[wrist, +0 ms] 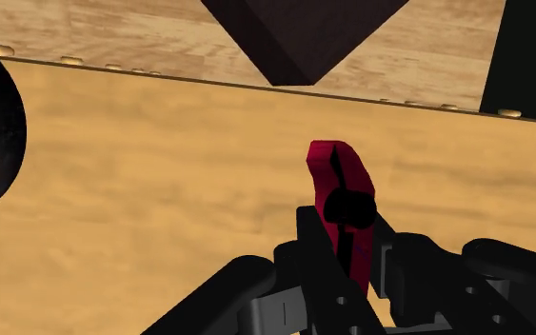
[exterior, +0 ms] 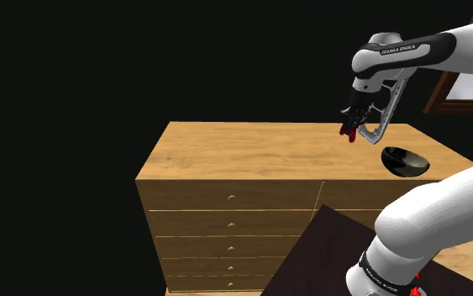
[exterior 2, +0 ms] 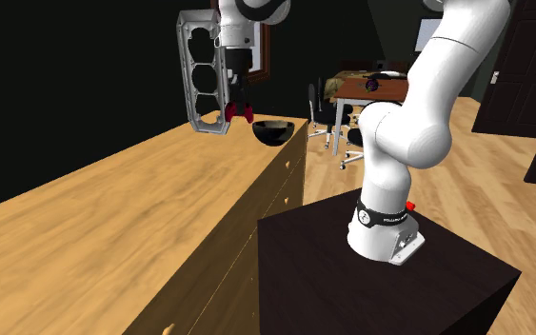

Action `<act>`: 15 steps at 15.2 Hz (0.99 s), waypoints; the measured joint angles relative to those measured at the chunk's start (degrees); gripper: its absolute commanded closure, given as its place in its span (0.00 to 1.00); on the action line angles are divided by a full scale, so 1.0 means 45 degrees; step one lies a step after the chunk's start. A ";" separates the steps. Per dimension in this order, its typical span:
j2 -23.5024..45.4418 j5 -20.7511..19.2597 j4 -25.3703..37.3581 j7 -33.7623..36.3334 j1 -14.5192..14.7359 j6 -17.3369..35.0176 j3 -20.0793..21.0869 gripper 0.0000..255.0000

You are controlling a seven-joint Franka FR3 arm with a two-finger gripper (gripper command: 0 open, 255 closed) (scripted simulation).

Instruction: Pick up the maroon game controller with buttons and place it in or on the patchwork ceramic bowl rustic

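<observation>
The end effector (exterior: 351,126) hangs above the wooden surface (exterior: 251,151), clenched on the maroon game controller (exterior: 349,130). In the wrist view the two black fingers (wrist: 313,233) press the controller (wrist: 337,186) from both sides, and its rounded end sticks out past their tips. A black patch shows on its red face.

The controller is in the air, clear of the surface and of the bowl (exterior: 405,161). The bowl is drawn dark and glossy and sits upright on the surface near the end toward the shoulder view's right. In the second exterior view the controller (exterior 2: 237,112) hangs just left of the bowl (exterior 2: 272,131) and higher than its rim.

White lettering on the arm's dark forearm band (exterior: 398,49) reads FRANKA EMIKA. The dark ring at the arm's base (exterior 2: 380,217) also carries white writing, too small to read. The arm stands on a dark brown box stand (exterior 2: 380,276) next to the surface, whose front has drawers with small round knobs (exterior: 231,198).
</observation>
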 measured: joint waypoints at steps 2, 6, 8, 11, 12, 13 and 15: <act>-0.0038 -0.0197 0.0127 -0.0537 -0.0214 -0.0108 -0.0397 1.00; 0.0055 -0.0555 0.0543 -0.1761 -0.0614 -0.0295 -0.1330 1.00; 0.0206 -0.0665 0.0823 -0.2370 -0.0755 -0.0362 -0.1811 1.00; 0.0604 -0.0763 0.1395 -0.3453 -0.0914 -0.0412 -0.2698 1.00; 0.0752 -0.0786 0.1614 -0.3853 -0.0966 -0.0448 -0.3017 1.00; 0.0966 -0.0752 0.1845 -0.4228 -0.0971 -0.0434 -0.3338 1.00; 0.1447 -0.0626 0.2370 -0.5013 -0.0954 -0.0442 -0.4016 1.00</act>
